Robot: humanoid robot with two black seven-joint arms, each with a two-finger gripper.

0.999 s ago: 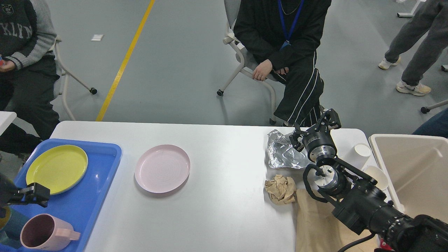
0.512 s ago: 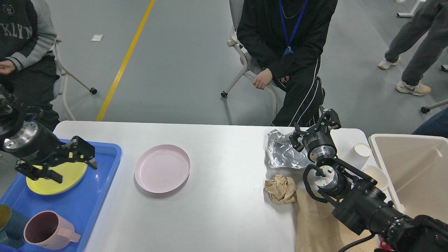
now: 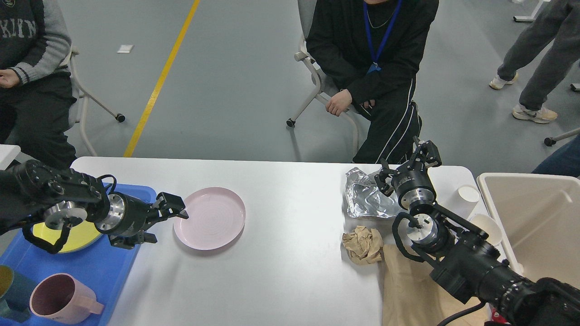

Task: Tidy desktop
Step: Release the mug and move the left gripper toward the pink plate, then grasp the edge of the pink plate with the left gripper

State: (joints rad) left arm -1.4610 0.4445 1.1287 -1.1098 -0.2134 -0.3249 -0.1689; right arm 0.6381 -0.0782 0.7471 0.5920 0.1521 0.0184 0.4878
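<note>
The white desktop spans the view. A pink plate lies on it left of centre. My left gripper is open right at the plate's left rim, its upper finger over the rim edge. My right gripper is open and empty above the right side of a crumpled sheet of foil near the far right edge. A crumpled brown paper ball lies in front of the foil, next to a flat brown paper bag.
A blue tray at the left holds a yellow plate, a pink mug and a teal cup. Two paper cups stand beside a beige bin at the right. People sit behind the table.
My left arm has swung across the tray to the right, bringing its open gripper to the pink plate's left rim. The right arm has not moved.
</note>
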